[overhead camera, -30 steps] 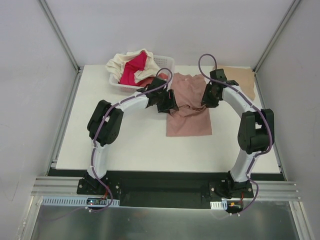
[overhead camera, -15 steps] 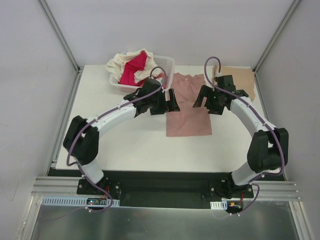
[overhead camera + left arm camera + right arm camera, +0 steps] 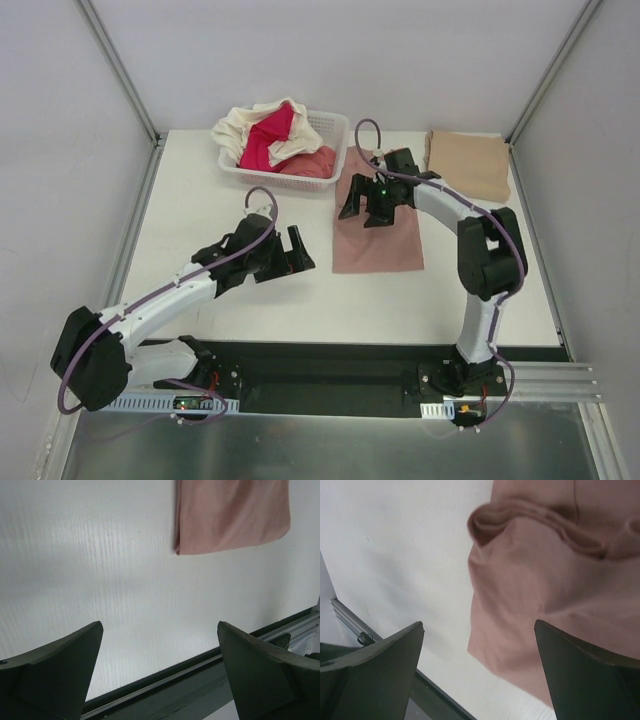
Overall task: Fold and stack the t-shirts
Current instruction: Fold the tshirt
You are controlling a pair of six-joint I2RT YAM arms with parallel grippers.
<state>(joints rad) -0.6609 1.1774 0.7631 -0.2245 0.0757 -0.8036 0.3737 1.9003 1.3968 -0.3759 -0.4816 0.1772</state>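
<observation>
The pink t-shirt [image 3: 378, 245] is matt cloth; the white table [image 3: 330, 310] smooth, faintly ribbed.

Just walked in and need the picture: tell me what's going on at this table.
Two arms are folding t-shirts. The right gripper is open above the pink shirt, which lies flat with a rumpled far end. The left gripper is open too, over bare table left of it, holding nothing. A tan shirt lies folded at the far right corner. The basket at far left holds a cream shirt, magenta shirt and coral shirt.
</observation>
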